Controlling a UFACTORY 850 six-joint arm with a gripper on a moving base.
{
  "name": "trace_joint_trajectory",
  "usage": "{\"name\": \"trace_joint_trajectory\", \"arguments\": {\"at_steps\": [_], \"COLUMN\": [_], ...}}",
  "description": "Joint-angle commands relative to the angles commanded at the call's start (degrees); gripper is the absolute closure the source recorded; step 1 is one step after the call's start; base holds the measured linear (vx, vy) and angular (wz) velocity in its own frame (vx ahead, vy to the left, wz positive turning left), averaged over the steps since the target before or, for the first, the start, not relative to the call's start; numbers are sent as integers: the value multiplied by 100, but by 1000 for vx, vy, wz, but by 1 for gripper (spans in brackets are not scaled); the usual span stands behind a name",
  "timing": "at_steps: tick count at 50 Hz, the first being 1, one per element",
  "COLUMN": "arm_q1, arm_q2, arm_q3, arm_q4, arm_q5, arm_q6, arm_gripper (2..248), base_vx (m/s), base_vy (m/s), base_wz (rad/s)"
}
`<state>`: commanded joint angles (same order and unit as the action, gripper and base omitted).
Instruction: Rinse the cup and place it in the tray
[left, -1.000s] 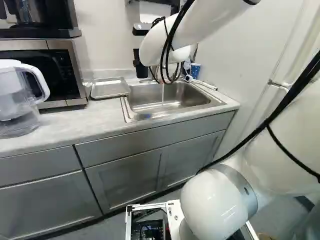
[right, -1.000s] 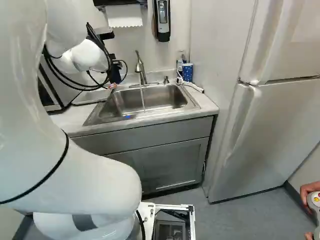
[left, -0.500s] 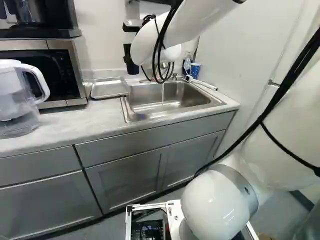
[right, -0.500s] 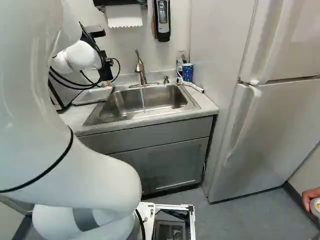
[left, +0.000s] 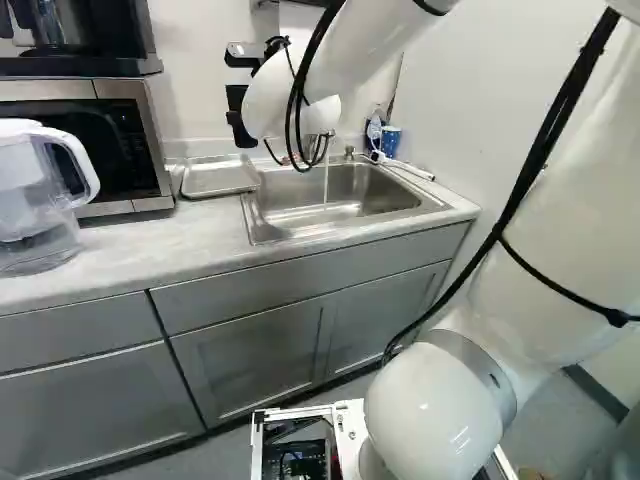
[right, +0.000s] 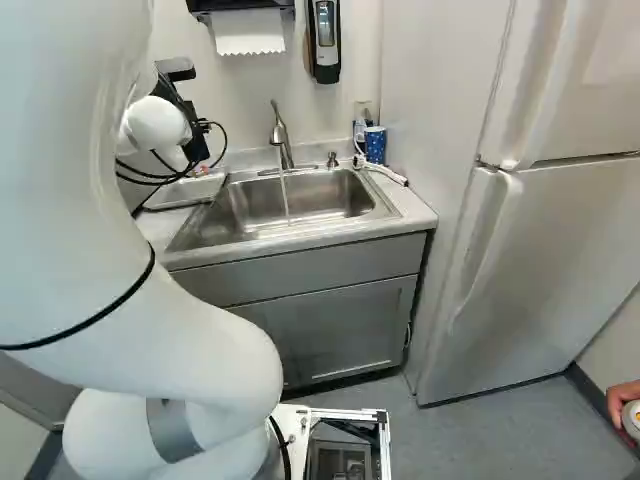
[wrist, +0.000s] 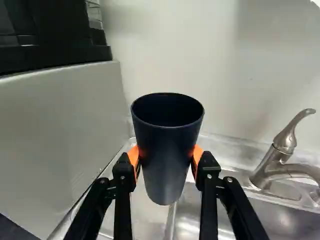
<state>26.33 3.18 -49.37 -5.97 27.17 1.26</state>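
Observation:
My gripper (left: 243, 92) hangs above the counter, over the back of the metal tray (left: 217, 176) near the sink's left end. In the wrist view the gripper (wrist: 167, 159) is shut on a dark blue cup (wrist: 167, 150), orange pads pressing its two sides. The cup stands upright, mouth up, and looks empty as far as its dark inside shows. Beyond and below it lie the tray (wrist: 145, 212) and the sink's rim. A thin stream of water (right: 285, 195) runs from the faucet (right: 281, 135) into the sink (right: 300, 203).
A microwave (left: 75, 135) stands left of the tray, with a clear pitcher (left: 35, 205) before it. Right of the sink are a blue patterned cup (right: 375, 144), a bottle and a white cable. A soap dispenser (right: 325, 40) hangs on the wall; a fridge (right: 540, 250) stands farther right.
The arm has swung left and slightly up, away from the faucet and toward the tray's side, carrying the cup. The base, tray and sink stay where they were.

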Motion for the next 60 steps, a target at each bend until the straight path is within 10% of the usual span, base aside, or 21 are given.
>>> {"name": "trace_joint_trajectory", "arguments": {"at_steps": [60], "arm_q1": [241], "arm_q2": [-842], "arm_q3": [-111], "arm_q4": [85], "arm_q5": [196], "arm_q6": [0], "arm_gripper": [129], "base_vx": [0], "base_vy": [0], "base_wz": [0]}}
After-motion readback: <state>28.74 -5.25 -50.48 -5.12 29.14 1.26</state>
